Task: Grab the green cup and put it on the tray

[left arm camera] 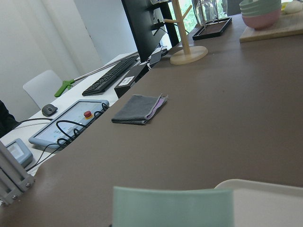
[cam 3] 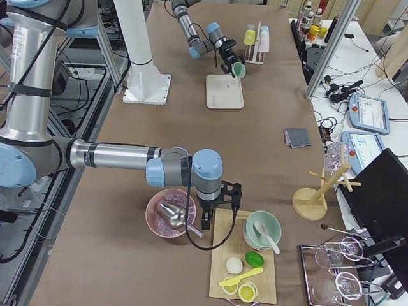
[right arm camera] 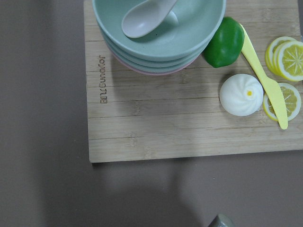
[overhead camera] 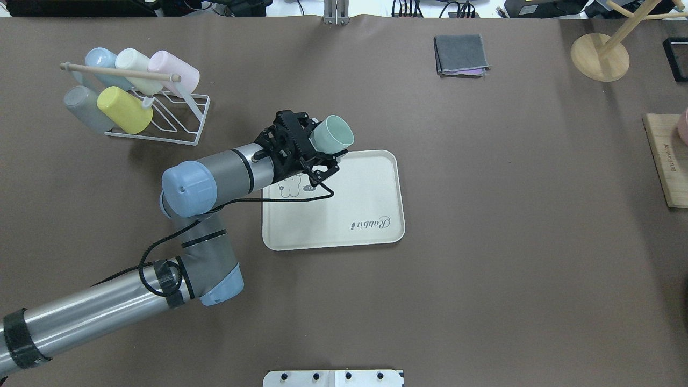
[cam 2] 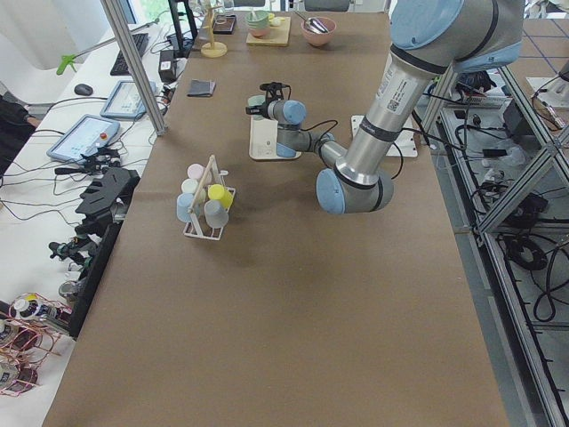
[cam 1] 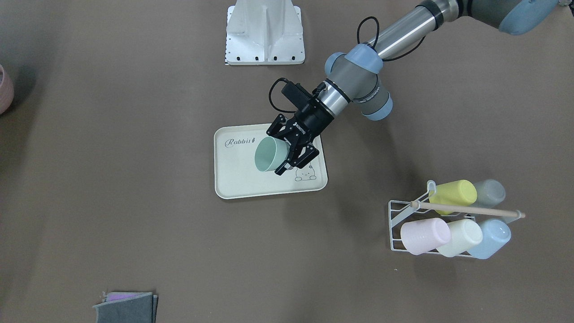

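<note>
L fingers (cam 1: 289, 165) grip green cup (cam 1: 268, 154) — tilted, above tray (cam 1: 251, 185).

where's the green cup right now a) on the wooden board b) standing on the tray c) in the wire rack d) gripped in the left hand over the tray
d: the left hand is closed on the green cup, holding it tilted above the tray.

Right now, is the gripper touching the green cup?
Touching. The front-facing view shows the left gripper with its fingers pressed against the sides of the green cup, holding it tilted.
</note>
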Available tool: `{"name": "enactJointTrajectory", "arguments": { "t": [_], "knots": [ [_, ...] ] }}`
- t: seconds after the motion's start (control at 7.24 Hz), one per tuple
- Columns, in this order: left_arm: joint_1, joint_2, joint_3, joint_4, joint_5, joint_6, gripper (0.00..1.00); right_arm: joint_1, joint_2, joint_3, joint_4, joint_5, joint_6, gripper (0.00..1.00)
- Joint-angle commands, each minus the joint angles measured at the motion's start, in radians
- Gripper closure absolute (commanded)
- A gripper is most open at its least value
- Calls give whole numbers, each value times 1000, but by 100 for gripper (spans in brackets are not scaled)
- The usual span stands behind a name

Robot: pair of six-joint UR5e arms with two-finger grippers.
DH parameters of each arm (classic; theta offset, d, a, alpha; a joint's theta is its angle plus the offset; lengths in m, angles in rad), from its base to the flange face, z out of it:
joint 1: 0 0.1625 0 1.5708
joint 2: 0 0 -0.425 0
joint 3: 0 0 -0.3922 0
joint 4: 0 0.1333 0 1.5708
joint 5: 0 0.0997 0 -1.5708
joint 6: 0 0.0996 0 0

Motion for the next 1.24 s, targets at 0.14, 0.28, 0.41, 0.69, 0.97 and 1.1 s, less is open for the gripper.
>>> {"name": "enactJointTrajectory", "arguments": {
  "t": [0.14,0.28,0.41,0.69,0.97,1.1],
  "knots": [
    [60,-70,158,-160,-15,-133,100,0,-1,-3,0,-3,0,0],
    [74,-70,183,-200,-18,-160,100,0,-1,-3,0,-3,0,0],
    [85,-79,201,-240,-18,-197,100,0,1,-3,0,-3,0,0],
    [85,-90,264,-301,-17,-210,100,0,1,-3,0,-3,0,0],
    [85,-90,287,-300,-10,-207,98,0,1,-3,0,-3,0,0],
    [83,-99,286,-298,-12,-208,98,0,1,-3,0,-3,0,0]
  ]
}}
